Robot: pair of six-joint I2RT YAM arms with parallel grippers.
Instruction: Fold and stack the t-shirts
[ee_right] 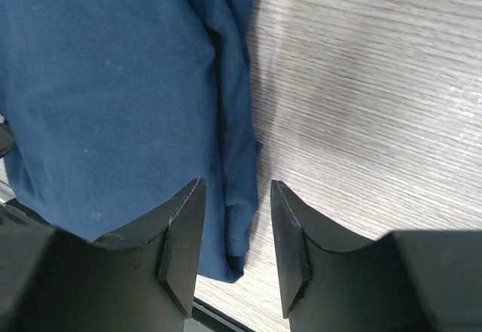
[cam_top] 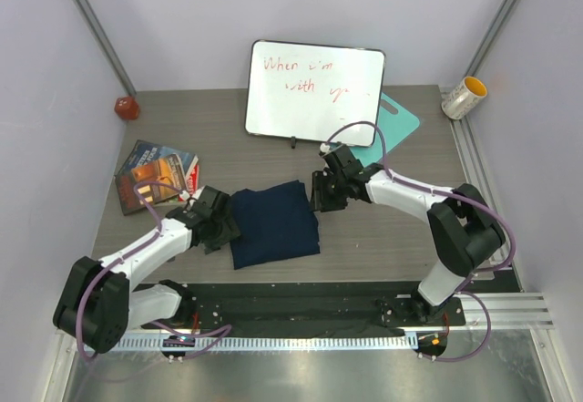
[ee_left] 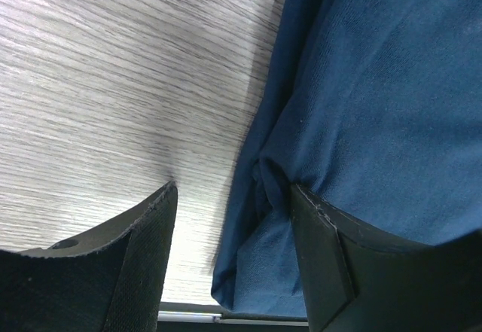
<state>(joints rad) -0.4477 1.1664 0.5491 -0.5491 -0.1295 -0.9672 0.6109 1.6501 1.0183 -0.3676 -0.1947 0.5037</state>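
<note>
Only overhead: whiteboard [cam_top: 314, 90] behind t-shirt [cam_top: 273, 222].

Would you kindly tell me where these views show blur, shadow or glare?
Top external: even light, sharp, mild sheen on the metal sheet. Left wrist: table grain smears beside the t-shirt. Right wrist: soft shadow on the table beside the t-shirt.

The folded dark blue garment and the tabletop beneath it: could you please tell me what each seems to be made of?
The t-shirt looks like soft knit fabric, perhaps cotton jersey, with a matte finish: it creases and folds softly at its edge. The table looks like pale grey wood-grain laminate, smooth with a slight sheen. Whether it is real wood cannot be told.
</note>
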